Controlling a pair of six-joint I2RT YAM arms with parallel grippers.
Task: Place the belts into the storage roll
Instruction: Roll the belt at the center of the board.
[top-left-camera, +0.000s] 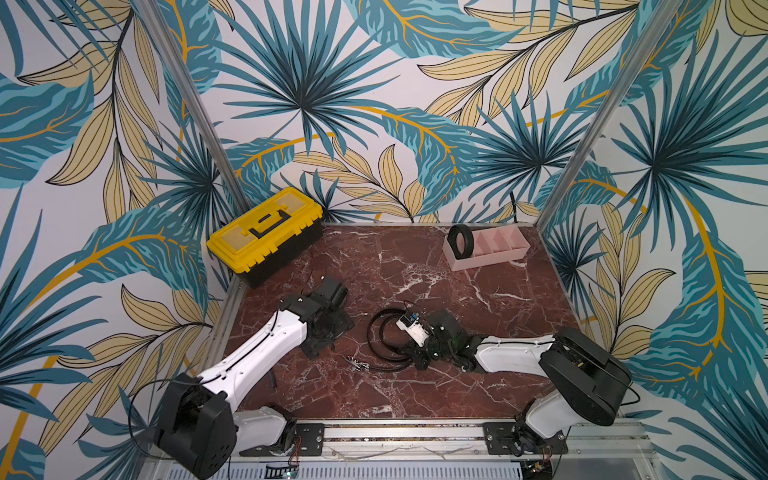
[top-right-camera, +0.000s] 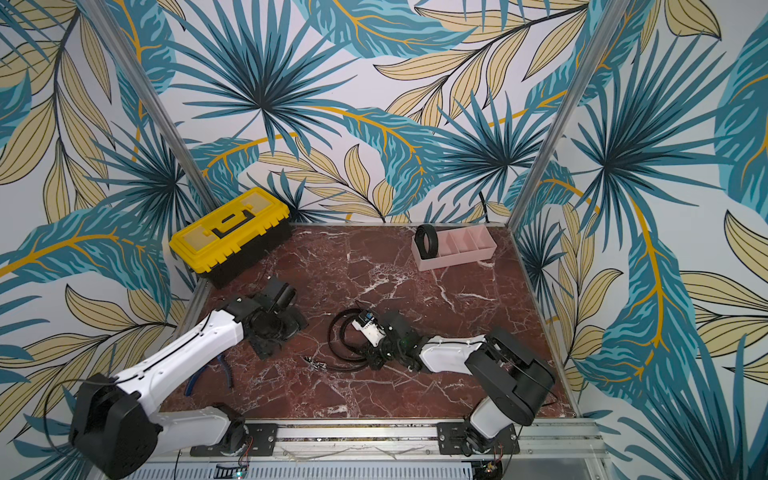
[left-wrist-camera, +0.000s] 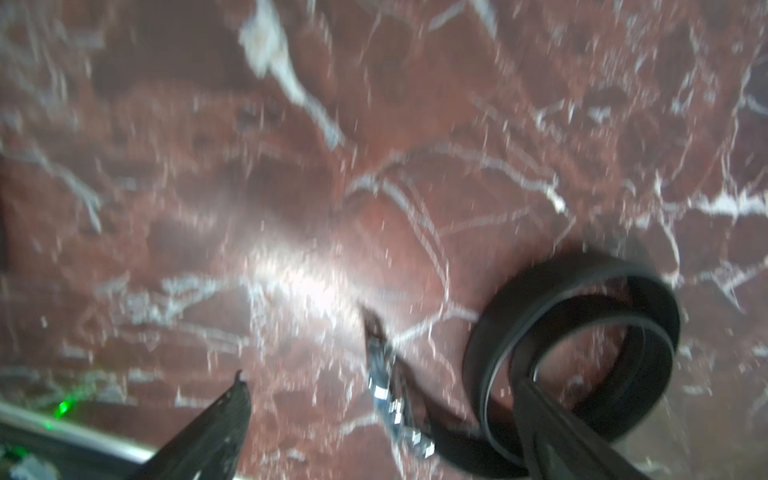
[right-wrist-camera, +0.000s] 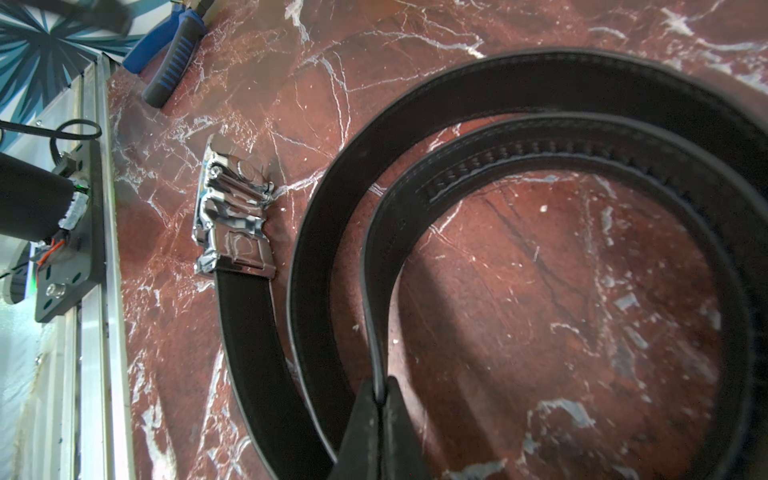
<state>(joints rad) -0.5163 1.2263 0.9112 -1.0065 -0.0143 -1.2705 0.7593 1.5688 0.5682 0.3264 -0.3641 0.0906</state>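
The storage roll (top-left-camera: 482, 259) (top-right-camera: 451, 259), a pale pink tray with divided compartments, stands at the back right. One belt (top-left-camera: 460, 240) (top-right-camera: 428, 241) sits as a tight upright coil in its leftmost compartment. The other belt (top-left-camera: 384, 336) (top-right-camera: 340, 332) (right-wrist-camera: 540, 95) (left-wrist-camera: 519, 316) lies in loose loops mid-table, its metal buckle (top-left-camera: 358, 364) (right-wrist-camera: 232, 212) (left-wrist-camera: 384, 386) standing on its edge on the marble. My right gripper (right-wrist-camera: 380, 386) (top-left-camera: 415, 358) is shut on that belt's inner strap end. My left gripper (left-wrist-camera: 379, 378) (top-left-camera: 328, 340) hangs open to the left of the loops, holding nothing; its view is blurred.
A closed yellow-and-black toolbox (top-left-camera: 266, 235) (top-right-camera: 230, 235) stands at the back left. Blue-handled pliers (top-right-camera: 208, 374) (right-wrist-camera: 166, 54) lie near the front left, beside the left arm. Metal rails edge the marble table (top-left-camera: 415, 399).
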